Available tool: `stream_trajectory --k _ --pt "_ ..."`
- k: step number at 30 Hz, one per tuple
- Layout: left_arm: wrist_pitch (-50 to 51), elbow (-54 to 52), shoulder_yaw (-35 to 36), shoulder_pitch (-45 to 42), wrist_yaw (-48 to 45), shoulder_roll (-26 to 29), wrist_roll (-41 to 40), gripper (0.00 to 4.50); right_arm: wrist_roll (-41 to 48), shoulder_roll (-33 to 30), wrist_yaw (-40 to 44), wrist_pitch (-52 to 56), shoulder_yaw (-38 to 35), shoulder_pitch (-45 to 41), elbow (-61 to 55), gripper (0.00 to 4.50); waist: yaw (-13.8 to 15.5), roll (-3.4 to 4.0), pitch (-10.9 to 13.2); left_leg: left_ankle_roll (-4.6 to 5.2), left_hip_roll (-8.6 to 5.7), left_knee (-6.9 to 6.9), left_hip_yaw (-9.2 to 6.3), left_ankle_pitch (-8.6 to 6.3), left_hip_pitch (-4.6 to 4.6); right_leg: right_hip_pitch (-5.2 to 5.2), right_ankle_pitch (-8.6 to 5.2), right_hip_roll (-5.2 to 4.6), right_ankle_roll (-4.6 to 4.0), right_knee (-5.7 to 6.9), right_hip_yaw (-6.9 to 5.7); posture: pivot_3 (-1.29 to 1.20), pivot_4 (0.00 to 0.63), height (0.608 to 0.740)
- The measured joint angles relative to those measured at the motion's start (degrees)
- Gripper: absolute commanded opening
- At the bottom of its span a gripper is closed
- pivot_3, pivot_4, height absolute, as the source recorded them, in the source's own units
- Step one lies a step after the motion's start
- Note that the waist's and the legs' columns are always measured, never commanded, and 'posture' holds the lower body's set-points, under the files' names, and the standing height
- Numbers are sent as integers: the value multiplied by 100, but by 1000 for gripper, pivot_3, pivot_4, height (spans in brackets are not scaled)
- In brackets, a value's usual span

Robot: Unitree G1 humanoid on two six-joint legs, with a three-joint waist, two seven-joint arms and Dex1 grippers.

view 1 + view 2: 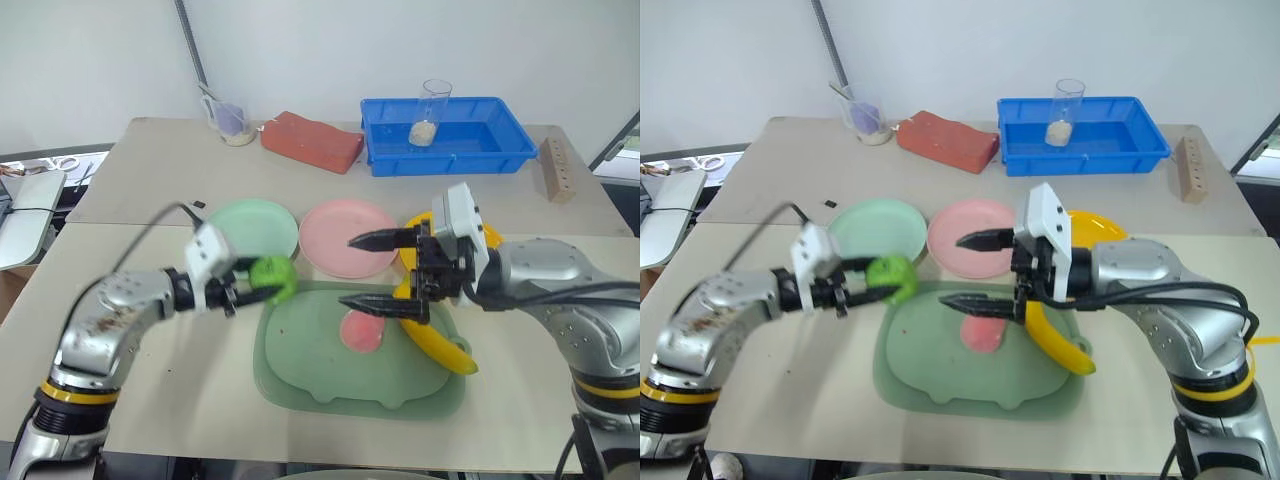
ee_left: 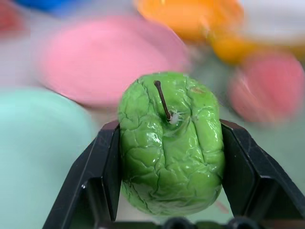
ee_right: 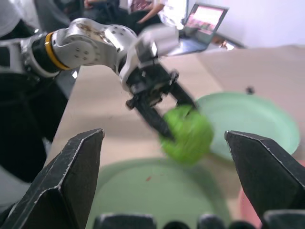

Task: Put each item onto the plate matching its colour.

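I see bare table (image 1: 150,390) left of the dull-green tray (image 1: 300,370), which holds the pink peach (image 1: 361,331) and yellow banana (image 1: 440,345). All 3 plates, mint (image 1: 255,225), pink (image 1: 335,235) and yellow (image 1: 1095,228), sit empty behind it. My left gripper (image 1: 262,290) clamps the green apple (image 1: 272,277) above the tray's left rim; my right gripper (image 1: 365,272) hangs wide open over the peach.
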Motion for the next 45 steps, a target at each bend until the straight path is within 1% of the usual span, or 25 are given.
stream_trajectory --k 2,7,10,12,14,15,21,24,27,29,34,39,41,45 --pt "107 427 228 -276 415 -80 43 2308 -8 201 -218 145 146 -273 42 4500 -3 2 -1 0 0 -1 -2 0 0 -3 1 2 1 2 0 0 150 740" --pt "56 1655 305 -698 1413 -348 661 2308 -356 562 -552 185 476 -741 298 4500 1 1 -4 1 0 0 -2 0 -4 -12 2 3 1 8 0 0 150 740" --pt "-95 2056 322 -801 1639 -567 793 2308 -602 695 -637 182 600 -870 540 4500 32 -3 -6 0 0 2 -2 1 -17 -23 4 3 3 10 -3 0 150 740" --pt "-270 2287 322 -912 1642 -685 804 3333 -779 759 -672 146 638 -880 647 4500 48 -5 -7 0 0 3 -2 1 -20 -24 5 3 3 11 -5 0 150 740" --pt "-518 2521 317 -1018 1630 -805 863 4209 -945 785 -675 90 688 -879 734 4500 45 -4 -8 0 -1 2 -1 1 -18 -23 7 3 3 12 -5 0 150 740" --pt "-629 2648 313 -1089 1629 -887 894 4447 -1046 795 -671 65 724 -876 768 4500 45 -4 -8 1 0 2 -2 2 -17 -23 7 3 3 13 -5 0 150 740" --pt "-1004 3095 201 -1245 1532 -1043 1030 4447 -1378 813 -656 -105 791 -687 860 4500 28 -4 -8 1 0 1 -2 2 -19 -21 8 6 4 18 -4 0 150 740" --pt "-1011 3107 202 -1253 1379 -948 1018 4447 -1477 772 -631 -110 786 -586 862 4500 15 -4 -8 1 0 0 -1 2 -21 -15 8 6 4 20 -3 0 150 740" --pt "-967 2940 293 -1253 1159 -640 957 4447 -1503 654 -554 -158 690 -468 860 4500 13 -4 -8 1 1 -2 -2 2 -18 -15 9 9 4 20 -5 0 150 740" --pt "-823 2649 359 -1252 937 -425 797 4447 -1518 537 -478 -178 648 -299 859 4500 14 -4 -8 0 1 -2 -1 2 -19 -19 9 9 4 17 -4 0 150 740" --pt "-361 1366 296 -925 -40 148 261 4447 -1503 32 118 -303 610 133 748 4500 22 -4 -8 0 1 -2 1 1 -11 -21 9 6 4 11 -5 0 150 740" --pt "-203 108 -235 -468 -1018 527 -127 4447 -1477 -372 651 -384 592 367 658 4500 -2 -3 -7 0 3 -5 1 1 -8 -23 9 6 1 9 -3 0 150 740" --pt "-320 -280 -570 -334 -1335 585 -111 4447 -1442 -553 855 -384 549 498 522 4500 9 -1 -8 0 3 -4 1 1 -10 -21 8 6 1 5 -2 0 150 740" --pt "-834 -523 -1283 -155 -1759 532 184 4447 -1439 -1124 1264 -556 491 928 175 4500 27 -2 -7 0 3 -1 1 1 -10 -17 9 5 0 -5 -2 0 150 740"
